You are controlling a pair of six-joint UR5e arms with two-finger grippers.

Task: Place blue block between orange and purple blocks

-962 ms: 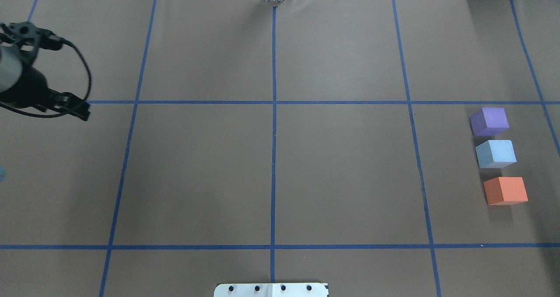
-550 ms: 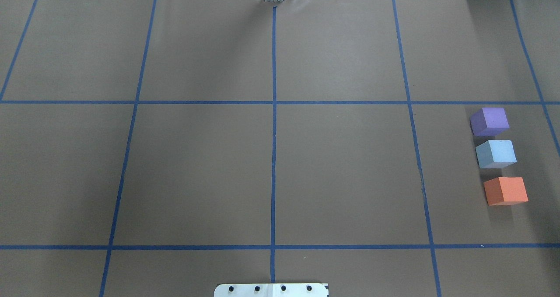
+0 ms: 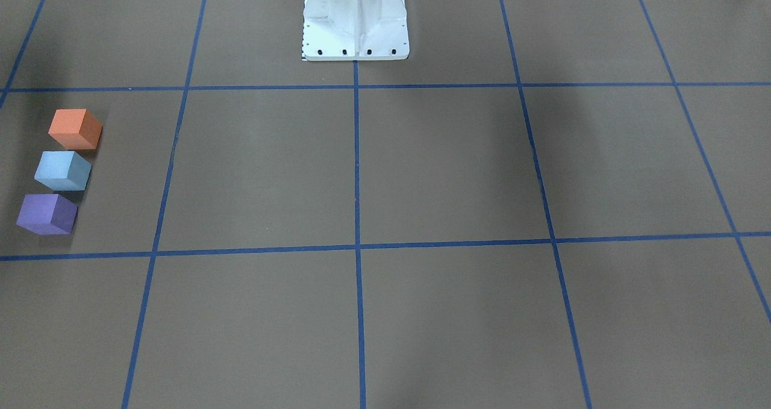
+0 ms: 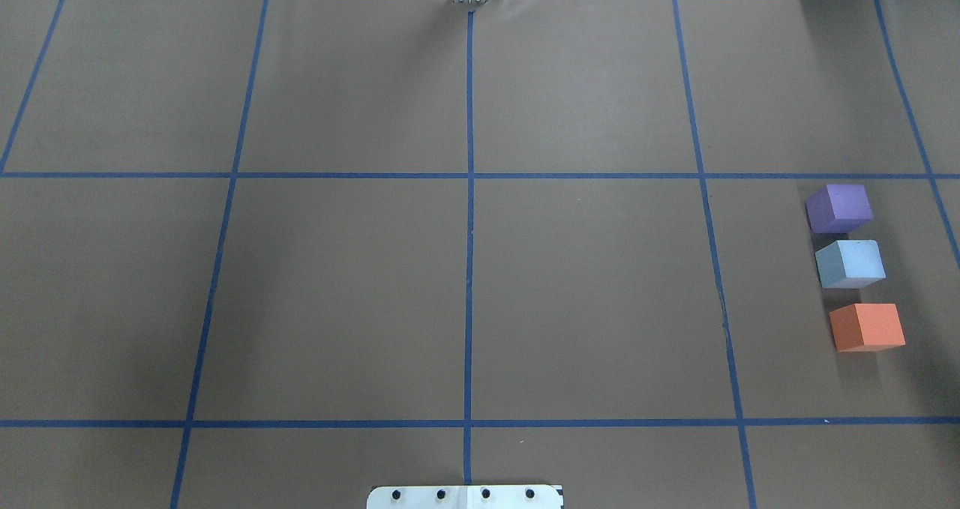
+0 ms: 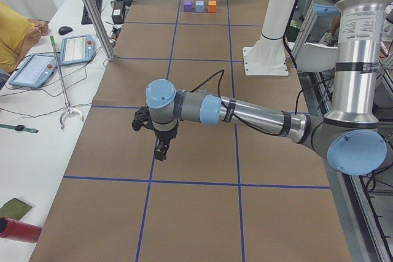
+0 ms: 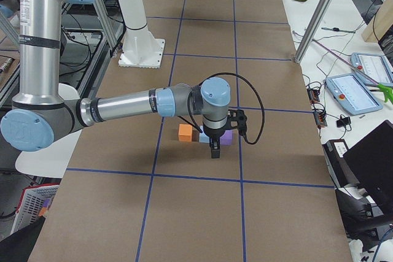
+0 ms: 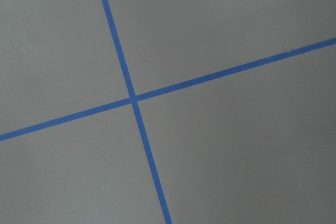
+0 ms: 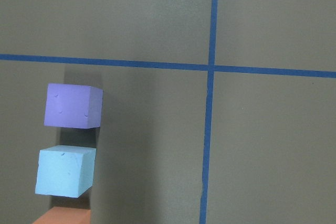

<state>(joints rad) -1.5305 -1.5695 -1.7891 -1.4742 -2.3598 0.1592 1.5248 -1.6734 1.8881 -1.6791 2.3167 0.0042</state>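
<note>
Exterior left shows the left fingers (image 5: 161, 150) pointing straight down over the brown surface (image 4: 585, 291), just above one of the blue tape lines (image 7: 134, 98). From this side view alone I cannot tell whether they are spread or closed. Behind them the wrist is bent downward and the left arm (image 5: 258, 115) stretches out roughly level from its elbow.

In the exterior right view the right fingers (image 6: 215, 150) also point down. There they overlap the place where the blue and purple blocks meet, and whether they are spread or closed cannot be told either. The right arm (image 6: 123, 107) reaches out level, with its wrist turned down.

The blue block (image 4: 850, 263) is a pale, matte cube with soft edges and a few faint dents on its top face. It sits flat on the surface on the robot's right side. It lies in a short row between the purple block (image 4: 840, 208), which is farther from the robot, and the orange block (image 4: 868, 327), which is nearer. Narrow gaps separate it from both, the gap toward the orange block being a little wider. Nothing grips it.
</note>
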